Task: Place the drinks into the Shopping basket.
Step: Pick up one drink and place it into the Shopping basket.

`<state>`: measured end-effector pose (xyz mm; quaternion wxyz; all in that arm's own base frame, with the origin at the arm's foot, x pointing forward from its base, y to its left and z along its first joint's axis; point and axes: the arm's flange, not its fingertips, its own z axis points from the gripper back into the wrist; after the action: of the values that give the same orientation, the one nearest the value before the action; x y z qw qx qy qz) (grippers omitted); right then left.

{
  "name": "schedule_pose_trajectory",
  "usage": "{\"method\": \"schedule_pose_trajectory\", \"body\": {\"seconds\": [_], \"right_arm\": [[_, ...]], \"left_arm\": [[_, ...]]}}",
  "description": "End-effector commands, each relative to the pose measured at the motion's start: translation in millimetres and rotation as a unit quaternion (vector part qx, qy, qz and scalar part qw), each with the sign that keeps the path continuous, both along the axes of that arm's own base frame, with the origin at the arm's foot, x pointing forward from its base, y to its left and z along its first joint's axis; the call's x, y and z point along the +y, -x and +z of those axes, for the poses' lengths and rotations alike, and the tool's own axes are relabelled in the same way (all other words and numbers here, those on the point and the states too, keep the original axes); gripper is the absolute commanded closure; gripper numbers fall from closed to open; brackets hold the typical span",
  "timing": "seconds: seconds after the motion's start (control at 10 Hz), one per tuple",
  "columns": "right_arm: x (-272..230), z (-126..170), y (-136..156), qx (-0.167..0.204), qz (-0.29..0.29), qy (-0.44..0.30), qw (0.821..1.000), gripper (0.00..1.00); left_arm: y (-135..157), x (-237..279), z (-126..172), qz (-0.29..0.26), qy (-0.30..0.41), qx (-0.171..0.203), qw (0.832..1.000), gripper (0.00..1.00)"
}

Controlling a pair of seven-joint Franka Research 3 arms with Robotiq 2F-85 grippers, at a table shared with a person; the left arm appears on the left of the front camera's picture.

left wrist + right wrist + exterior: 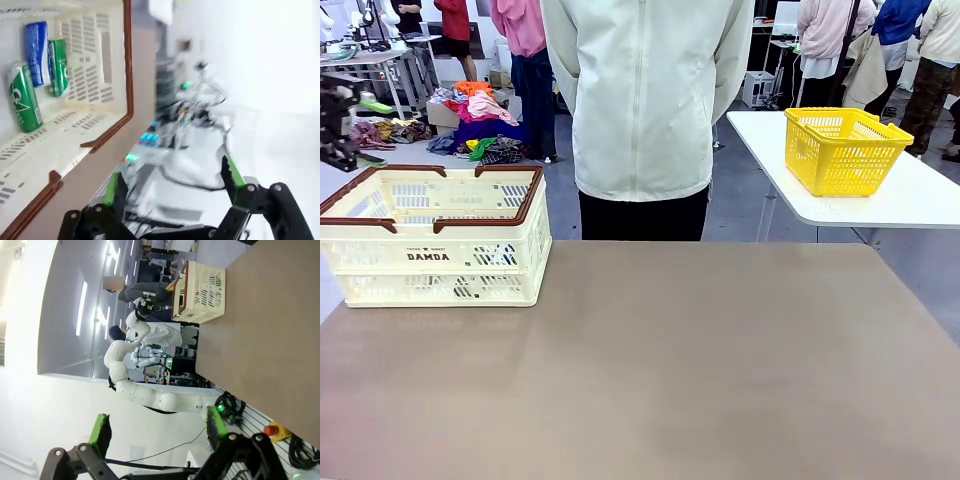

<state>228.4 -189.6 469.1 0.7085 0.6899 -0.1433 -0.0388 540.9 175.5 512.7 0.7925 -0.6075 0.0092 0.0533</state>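
Three drinks lie on their sides inside the Shopping basket (pixel 127 60): a blue can (pixel 36 50), a green can (pixel 24 97) and a green-and-silver can (pixel 59 67). In the front view the cream, brown-rimmed Shopping basket (pixel 430 255) stands on the table's far left, and its lattice walls hide the cans. My left gripper (pixel 172 175) is open and holds nothing; it hangs beside the basket's rim, at the left edge of the front view (pixel 365 130). My right gripper (pixel 159 417) is open and holds nothing, well off the table, with the basket (pixel 202 290) far from it.
A person in a pale jacket (pixel 645 100) stands at the far side of the brown table (pixel 700 360). A small yellow basket (pixel 842 148) sits on a separate white table at the back right. Clothes lie piled on the floor behind the basket.
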Motion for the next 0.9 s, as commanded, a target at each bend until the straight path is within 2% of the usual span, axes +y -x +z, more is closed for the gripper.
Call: {"method": "schedule_pose_trajectory", "body": {"seconds": [0.0,0.2,0.3,0.4,0.8], "right_arm": [[-0.3,5.7,0.6,0.003,-0.004,-0.009,1.000,0.00],[-0.3,5.7,0.6,0.003,-0.004,-0.009,1.000,0.00],[-0.3,5.7,0.6,0.003,-0.004,-0.009,1.000,0.00],[-0.3,5.7,0.6,0.003,-0.004,-0.009,1.000,0.00],[-0.3,5.7,0.6,0.003,-0.004,-0.009,1.000,0.00]], "left_arm": [[26.5,12.2,-13.4,0.133,0.075,-0.048,0.987,0.00],[14.5,60.0,7.7,0.072,0.000,-0.038,0.997,0.00],[-3.8,79.7,21.1,0.024,0.004,0.007,1.000,0.00],[24.3,60.7,-12.4,0.111,0.046,-0.025,0.992,0.00],[24.3,60.7,-12.4,0.111,0.046,-0.025,0.992,0.00]]}}
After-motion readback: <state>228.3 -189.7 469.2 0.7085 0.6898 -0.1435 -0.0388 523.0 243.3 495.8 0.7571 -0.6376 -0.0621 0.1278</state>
